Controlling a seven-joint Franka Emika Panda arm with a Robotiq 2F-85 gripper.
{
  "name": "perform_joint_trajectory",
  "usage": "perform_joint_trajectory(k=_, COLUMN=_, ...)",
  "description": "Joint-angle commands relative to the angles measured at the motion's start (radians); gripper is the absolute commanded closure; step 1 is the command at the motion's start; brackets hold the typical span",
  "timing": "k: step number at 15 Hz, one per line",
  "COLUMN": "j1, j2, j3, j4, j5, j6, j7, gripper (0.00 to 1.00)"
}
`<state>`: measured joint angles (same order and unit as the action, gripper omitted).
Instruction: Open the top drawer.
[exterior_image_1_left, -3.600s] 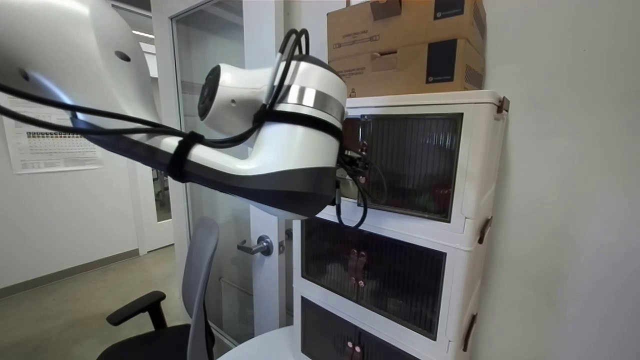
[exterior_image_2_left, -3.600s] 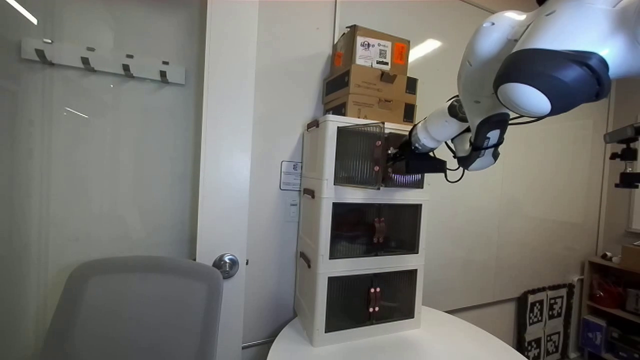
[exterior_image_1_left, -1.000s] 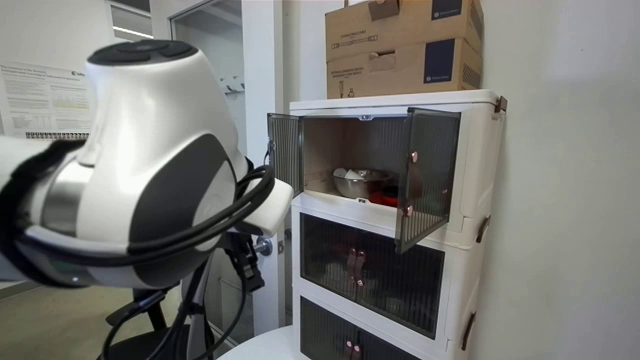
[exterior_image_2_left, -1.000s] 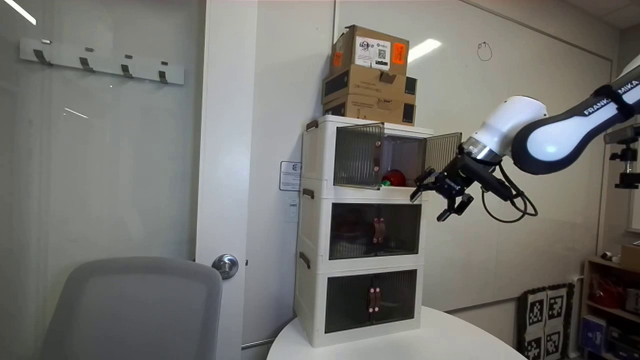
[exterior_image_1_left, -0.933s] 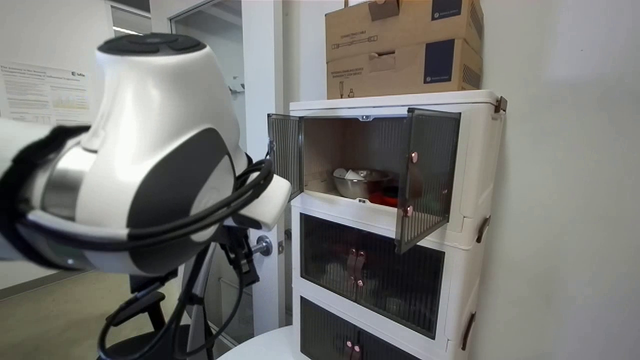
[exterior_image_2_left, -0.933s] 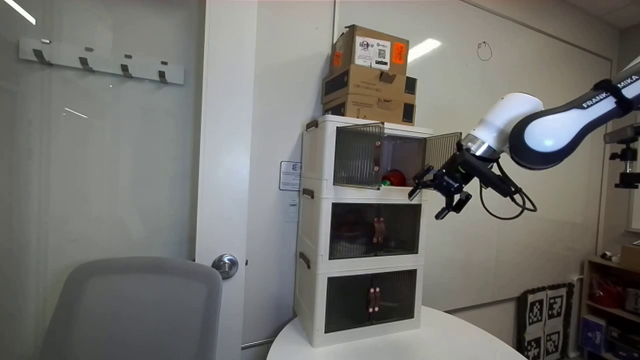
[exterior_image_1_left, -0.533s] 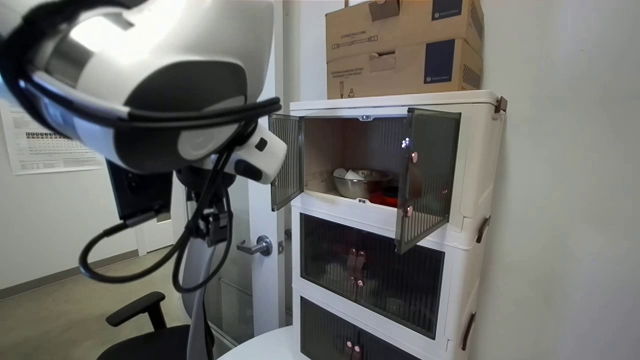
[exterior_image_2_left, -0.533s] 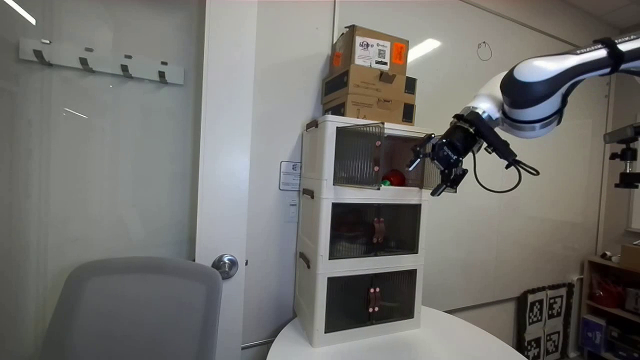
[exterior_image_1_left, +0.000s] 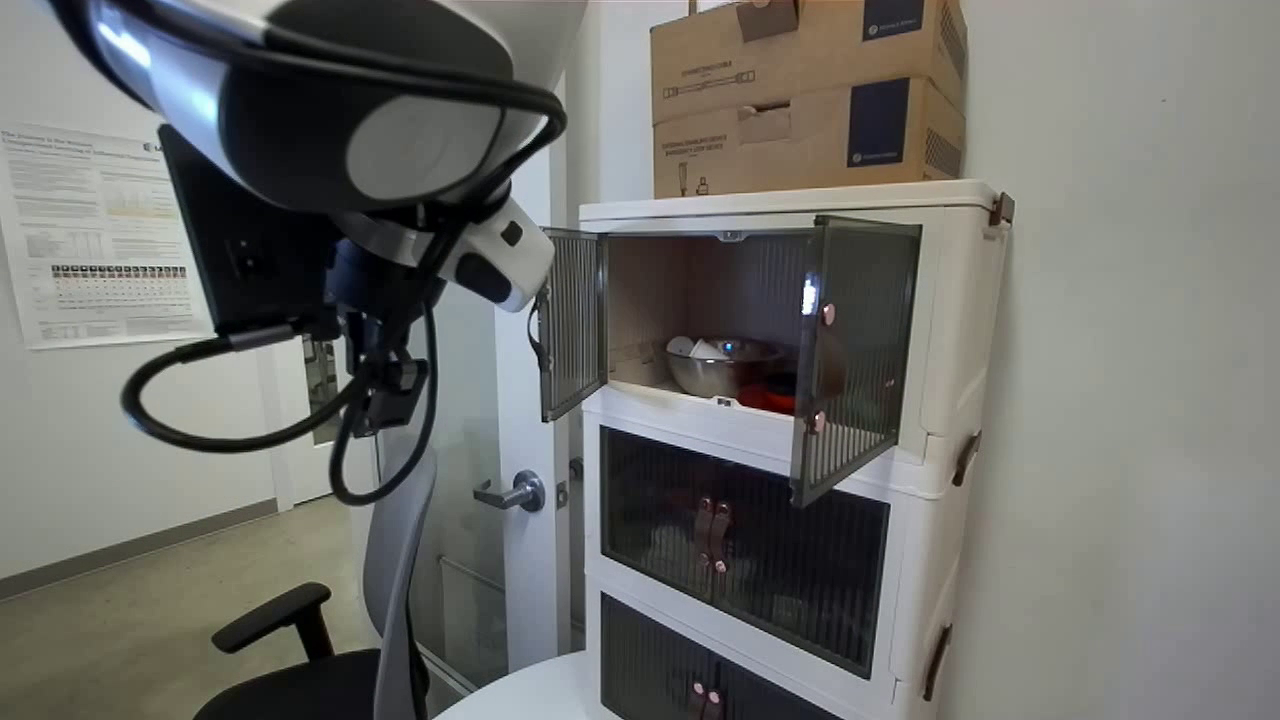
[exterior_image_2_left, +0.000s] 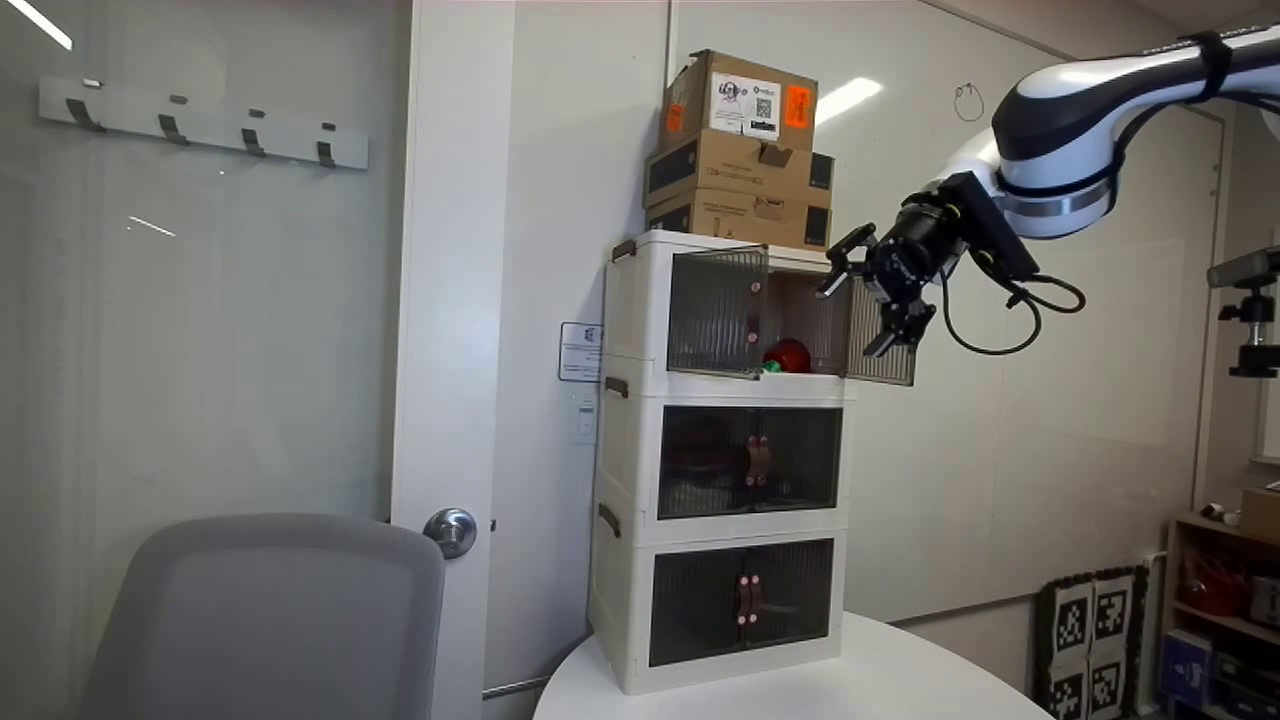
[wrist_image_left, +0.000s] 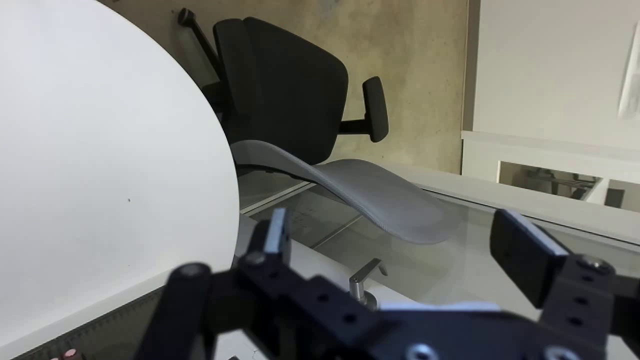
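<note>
The top drawer (exterior_image_1_left: 945, 330) is the uppermost tier of a cream-white cabinet. Its smoky left panel (exterior_image_2_left: 715, 310) and right panel (exterior_image_2_left: 880, 350) both stand swung outward, so the inside shows in both exterior views. A metal bowl (exterior_image_1_left: 700, 375) and a red object (exterior_image_2_left: 790, 355) lie within. In an exterior view my gripper (exterior_image_2_left: 854, 318) is in the air in front of the right panel, fingers spread, apparently apart from it. Seen in the wrist view, the gripper (wrist_image_left: 392, 225) has nothing between its wide-set fingertips, and the drawer is out of that picture.
Brown cardboard boxes (exterior_image_2_left: 735, 165) are stacked on the cabinet. Two lower tiers with shut panels sit beneath, on a round white table (wrist_image_left: 115, 140). A grey-backed chair (wrist_image_left: 395, 200) and a glass door with a metal handle (exterior_image_1_left: 512, 493) stand beside it.
Over three seconds ago the right panel was against the cabinet with my gripper at it; now it is swung out and my gripper has drawn back. During the last second the arm has risen.
</note>
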<state>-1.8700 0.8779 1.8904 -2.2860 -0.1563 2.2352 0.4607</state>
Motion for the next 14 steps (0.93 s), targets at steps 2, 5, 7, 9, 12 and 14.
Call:
perform_joint_trajectory(k=2, j1=-0.032, j2=-0.072, j3=0.012, j4=-0.001, j5=0.096, j6=0.008, j7=-0.071, gripper=0.0)
perform_joint_trajectory(k=5, j1=0.051, j2=-0.12, j3=-0.028, j4=0.093, j5=0.248, j6=-0.222, j7=-0.05, gripper=0.0)
perform_joint_trajectory(k=7, j1=0.072, j2=-0.231, j3=-0.029, j4=0.138, j5=0.3, j6=-0.208, j7=0.029, gripper=0.0)
perform_joint_trajectory(k=9, j1=0.1, j2=-0.322, j3=-0.027, j4=0.177, j5=0.341, j6=-0.167, j7=0.084, gripper=0.0)
perform_joint_trajectory(k=12, j1=0.152, j2=-0.463, j3=-0.031, j4=0.243, j5=0.395, j6=-0.141, j7=0.176, gripper=0.0)
perform_joint_trajectory(k=14, j1=0.177, j2=-0.544, j3=-0.033, j4=0.279, j5=0.399, j6=-0.132, j7=0.242, gripper=0.0)
